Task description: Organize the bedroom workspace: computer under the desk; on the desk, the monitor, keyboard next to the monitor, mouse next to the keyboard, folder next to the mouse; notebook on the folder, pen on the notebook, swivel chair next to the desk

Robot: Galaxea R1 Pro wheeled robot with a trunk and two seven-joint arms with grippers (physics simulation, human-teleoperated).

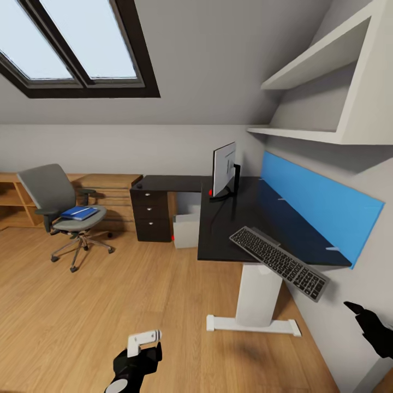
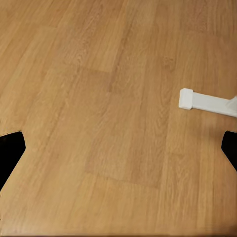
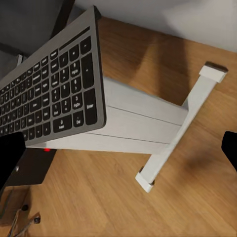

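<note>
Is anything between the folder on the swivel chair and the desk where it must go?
Nothing visible. The blue folder lies on the swivel chair, and bare wooden floor stretches between it and the black desk.

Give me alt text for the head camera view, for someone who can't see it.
A keyboard sits tilted over the near corner of a dark desk that carries a monitor. Across the wood floor stands a grey swivel chair with a blue folder on its seat.

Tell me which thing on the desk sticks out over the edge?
The keyboard. Its near end hangs past the desk's front edge, while the monitor stands fully on the desktop, farther back.
</note>
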